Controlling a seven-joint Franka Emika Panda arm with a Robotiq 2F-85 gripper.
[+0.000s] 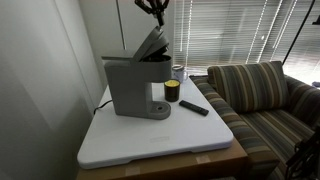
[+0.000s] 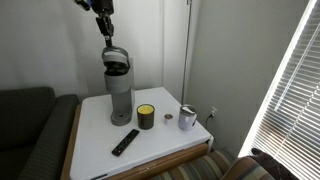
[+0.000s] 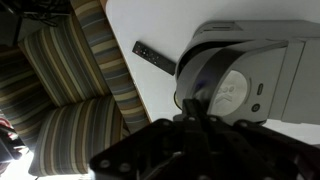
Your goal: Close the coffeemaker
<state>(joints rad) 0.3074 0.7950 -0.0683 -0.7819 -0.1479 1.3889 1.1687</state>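
Observation:
The grey boxy coffeemaker (image 1: 133,88) stands at the back of the white table (image 1: 150,140), and its hinged top lid (image 1: 152,44) is tilted up, open. It also shows in an exterior view (image 2: 119,85) and from above in the wrist view (image 3: 250,70). My gripper (image 1: 153,10) hangs just above the raised lid, also seen in an exterior view (image 2: 106,33). In the wrist view its fingers (image 3: 193,112) look pressed together with nothing between them, dark against the lid. I cannot tell whether it touches the lid.
A yellow-and-black cup (image 1: 172,92) (image 2: 146,117) and a flat black remote (image 1: 194,107) (image 2: 125,142) (image 3: 155,57) lie in front of the machine. A white mug (image 2: 187,119) stands nearby. A striped sofa (image 1: 262,92) (image 3: 70,90) borders the table; window blinds (image 1: 235,30) are behind.

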